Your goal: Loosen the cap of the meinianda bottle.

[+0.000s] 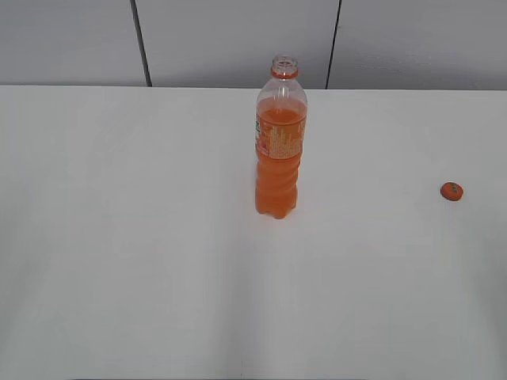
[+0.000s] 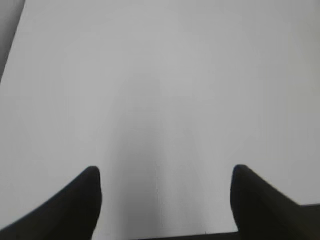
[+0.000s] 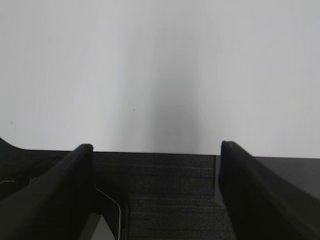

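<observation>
The meinianda bottle [image 1: 279, 150] stands upright on the white table [image 1: 127, 237], a little right of centre towards the back. Its mouth is bare, with only the orange neck ring below it. The small orange cap [image 1: 451, 191] lies on the table far to the right, apart from the bottle. Neither gripper shows in the exterior view. My left gripper [image 2: 165, 172] is open and empty above bare table near its front edge. My right gripper [image 3: 156, 146] is open and empty over the table's front edge. Bottle and cap are out of both wrist views.
A grey panelled wall [image 1: 238, 39] runs behind the table. In the right wrist view dark carpet floor [image 3: 165, 195] lies below the table's front edge, with a thin wire [image 3: 112, 200] at the lower left.
</observation>
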You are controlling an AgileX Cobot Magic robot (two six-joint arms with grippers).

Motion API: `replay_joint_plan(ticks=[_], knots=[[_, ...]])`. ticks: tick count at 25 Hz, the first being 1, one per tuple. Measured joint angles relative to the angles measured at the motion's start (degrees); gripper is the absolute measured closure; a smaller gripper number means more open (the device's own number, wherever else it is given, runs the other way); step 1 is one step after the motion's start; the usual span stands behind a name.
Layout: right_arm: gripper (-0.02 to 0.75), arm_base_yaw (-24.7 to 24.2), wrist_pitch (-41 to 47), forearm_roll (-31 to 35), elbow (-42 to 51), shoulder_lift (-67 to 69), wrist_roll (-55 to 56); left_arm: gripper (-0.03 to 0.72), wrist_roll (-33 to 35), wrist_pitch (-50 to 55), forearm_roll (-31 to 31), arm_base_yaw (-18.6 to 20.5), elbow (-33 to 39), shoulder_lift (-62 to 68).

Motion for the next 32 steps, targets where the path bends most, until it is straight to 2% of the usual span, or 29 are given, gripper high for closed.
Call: replay_joint_plan(ticks=[13, 23, 32], knots=[[0.155, 0.00, 0.12, -0.25, 0.00, -12.62, 0.00, 0.197, 0.00, 0.00, 0.40, 0.00, 0.00, -14.05], [0.165, 0.00, 0.18, -0.29, 0.00, -26.23, 0.00, 0.199, 0.00, 0.04, 0.77, 0.00, 0.00, -15.75], [0.199, 0.00, 0.21, -0.29, 0.00, -27.27, 0.38, 0.199, 0.00, 0.04, 0.83, 0.00, 0.31, -16.68]])
